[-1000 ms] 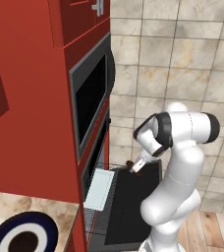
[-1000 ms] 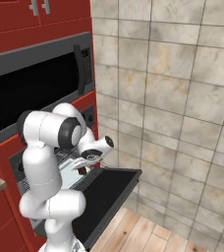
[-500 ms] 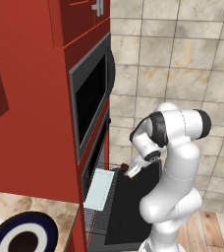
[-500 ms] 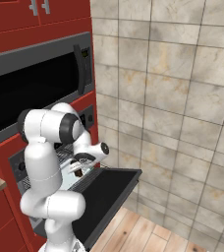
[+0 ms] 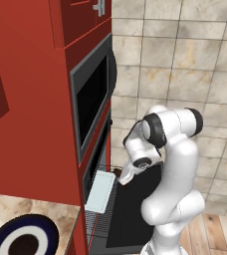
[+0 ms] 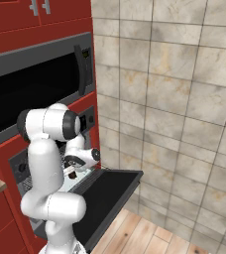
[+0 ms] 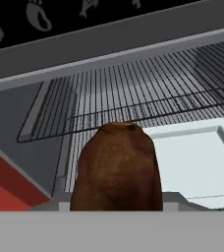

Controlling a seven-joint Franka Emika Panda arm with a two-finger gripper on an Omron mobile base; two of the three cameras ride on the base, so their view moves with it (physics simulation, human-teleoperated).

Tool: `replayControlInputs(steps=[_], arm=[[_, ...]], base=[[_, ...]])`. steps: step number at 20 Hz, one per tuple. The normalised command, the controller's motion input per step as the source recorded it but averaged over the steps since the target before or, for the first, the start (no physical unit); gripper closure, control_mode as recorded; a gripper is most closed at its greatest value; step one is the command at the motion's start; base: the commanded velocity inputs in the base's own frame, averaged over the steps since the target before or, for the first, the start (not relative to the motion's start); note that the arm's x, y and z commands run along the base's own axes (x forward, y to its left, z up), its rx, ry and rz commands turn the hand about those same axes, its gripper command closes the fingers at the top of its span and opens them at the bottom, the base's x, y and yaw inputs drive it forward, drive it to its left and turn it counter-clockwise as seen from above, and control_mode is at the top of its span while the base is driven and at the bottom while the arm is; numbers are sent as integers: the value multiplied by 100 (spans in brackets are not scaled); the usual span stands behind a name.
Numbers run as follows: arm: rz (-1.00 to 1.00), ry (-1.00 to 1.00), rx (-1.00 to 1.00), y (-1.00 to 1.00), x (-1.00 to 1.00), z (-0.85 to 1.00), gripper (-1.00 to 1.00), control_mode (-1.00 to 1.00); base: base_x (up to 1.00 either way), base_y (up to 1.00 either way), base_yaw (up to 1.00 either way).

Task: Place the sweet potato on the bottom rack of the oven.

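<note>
— From the left base camera, where is the gripper (image 5: 121, 177)?
— At the oven (image 5: 93, 164) mouth, with the sweet potato (image 5: 117, 172) at its tip and the bottom rack (image 5: 100, 191) just below.

— And the right base camera?
— The gripper (image 6: 71, 173) hangs over the open door (image 6: 102, 198).

— The hand camera?
— It grasps the sweet potato (image 7: 116, 170); the bottom rack (image 7: 192, 165) lies just beyond, with a wire rack (image 7: 133, 93) farther in.

Rough matt sweet potato (image 7: 116, 167); smooth pale bottom rack (image 7: 192, 165); wire shelf (image 7: 133, 93).

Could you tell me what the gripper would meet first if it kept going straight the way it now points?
Probably the wire rack inside the oven, beyond the sweet potato held in the gripper; the white tray lies to one side. Depth is hard to judge.
</note>
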Motion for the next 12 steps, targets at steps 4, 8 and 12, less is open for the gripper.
replayControlInputs(steps=[4, 8, 12], arm=[[0, -15, 1, 16, 13, -30, 100, -100], [0, -13, 0, 26, 18, -34, 100, -100], [0, -2, 0, 25, 20, -9, 100, -100]], base=[[0, 0, 0], [0, 0, 0], [0, 0, 0]])
